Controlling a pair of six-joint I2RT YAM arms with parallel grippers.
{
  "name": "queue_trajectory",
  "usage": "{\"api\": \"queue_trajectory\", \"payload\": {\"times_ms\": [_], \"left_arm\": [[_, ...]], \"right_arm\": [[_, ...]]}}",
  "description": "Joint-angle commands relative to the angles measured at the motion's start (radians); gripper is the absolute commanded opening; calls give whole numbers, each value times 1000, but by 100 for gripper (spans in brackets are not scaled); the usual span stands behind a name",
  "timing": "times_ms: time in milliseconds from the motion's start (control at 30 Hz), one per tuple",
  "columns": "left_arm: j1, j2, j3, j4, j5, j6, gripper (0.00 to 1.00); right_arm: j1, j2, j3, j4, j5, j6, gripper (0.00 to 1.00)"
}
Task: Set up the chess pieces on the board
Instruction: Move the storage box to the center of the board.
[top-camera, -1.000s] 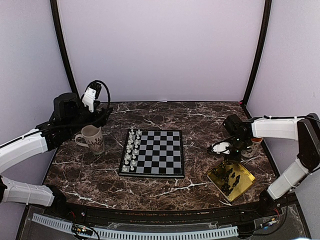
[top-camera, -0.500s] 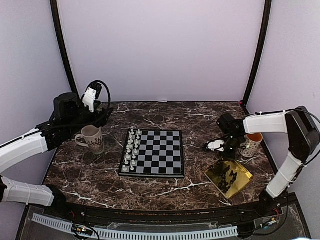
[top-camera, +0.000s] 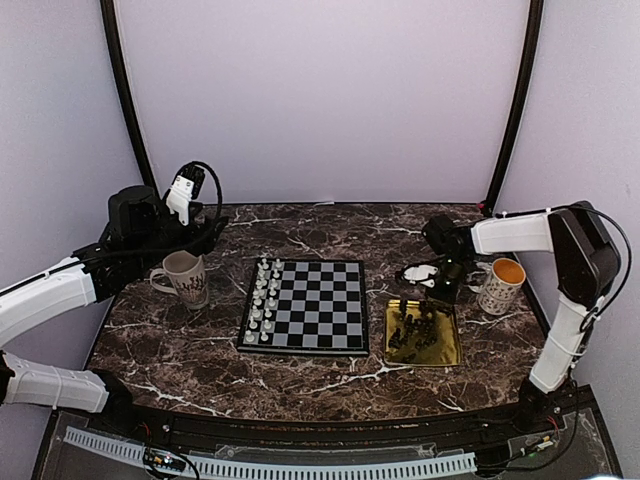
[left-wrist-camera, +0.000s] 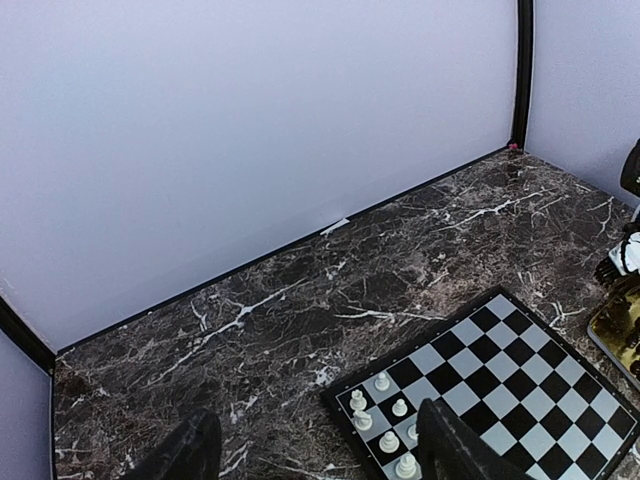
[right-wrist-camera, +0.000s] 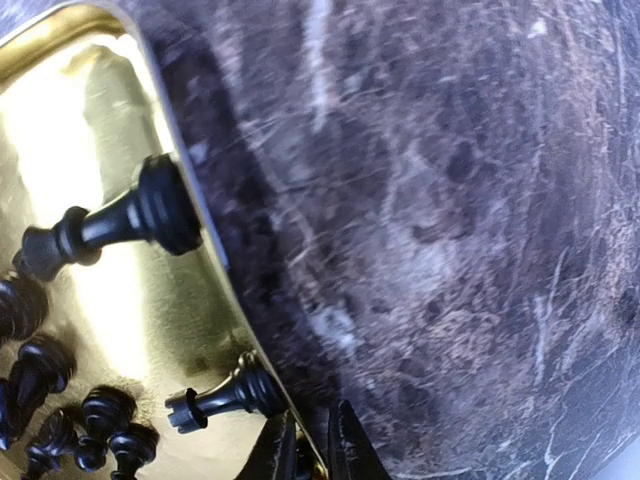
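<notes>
Black chess pieces (top-camera: 415, 325) in gold tray (top-camera: 445, 352), just right of board (top-camera: 310, 305); several toppled. Right end effector (right-wrist-camera: 308, 448) narrow, pinching tray's far rim; pieces just nearward of it. Left end effector (left-wrist-camera: 318, 415) wide, well apart. Right arm nearer.

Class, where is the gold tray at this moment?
In the top view, the gold tray lies just right of the board, and left of the orange-lined mug.
</notes>
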Motion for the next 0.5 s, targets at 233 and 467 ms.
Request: {"api": "queue_trajectory", "payload": {"times_ms": [233,467], "left_arm": [[-1,-1,12,6,17,-26,69],[-1,2,1,21,-2,-53,97]], "right_arm": [[8,121,129,77,23,125,11],[-3,4,112,30,-10,126,24]]}}
